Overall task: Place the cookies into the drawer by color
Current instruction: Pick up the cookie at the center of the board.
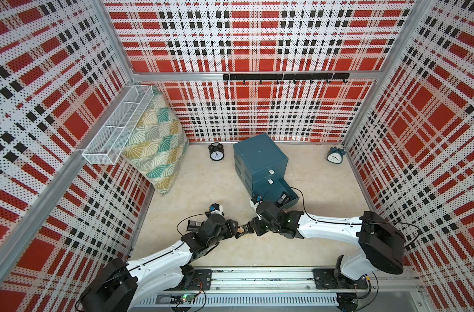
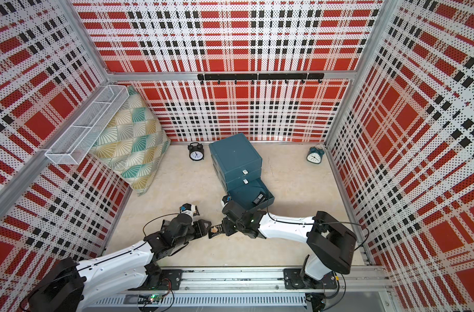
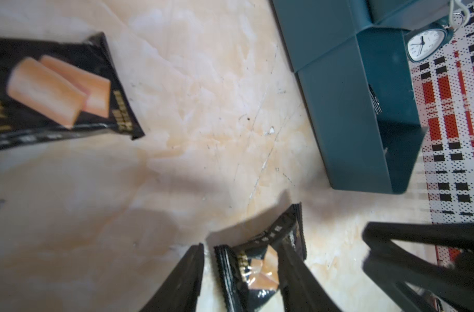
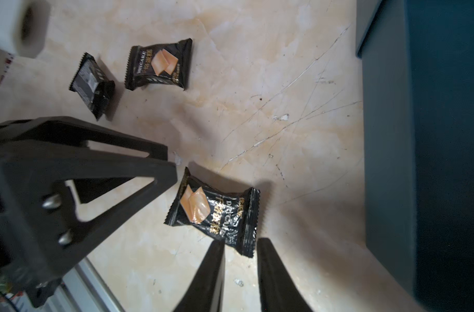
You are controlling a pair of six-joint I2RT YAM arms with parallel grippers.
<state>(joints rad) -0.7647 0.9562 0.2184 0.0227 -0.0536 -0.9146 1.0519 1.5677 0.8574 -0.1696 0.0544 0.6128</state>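
Left claw: the left gripper (image 3: 241,243) has its jaws apart, tips just beside a black cookie packet (image 4: 217,213) on the marbled tabletop (image 4: 257,108).
Right claw: the right gripper (image 4: 241,240) faces it, jaws narrowed to a slim gap at the packet's crimped end. Whether it is pinching, I can't tell.
Loose cookies: a face-up black packet (image 4: 159,64) and a face-down black packet (image 4: 91,82) lie beyond the left gripper.
Drawers: the teal drawer cabinet (image 1: 260,156) has its bottom drawer (image 1: 268,190) pulled out, with a dark packet (image 1: 283,199) inside.
Back wall: a black alarm clock (image 1: 216,152) and a teal alarm clock (image 1: 335,155).
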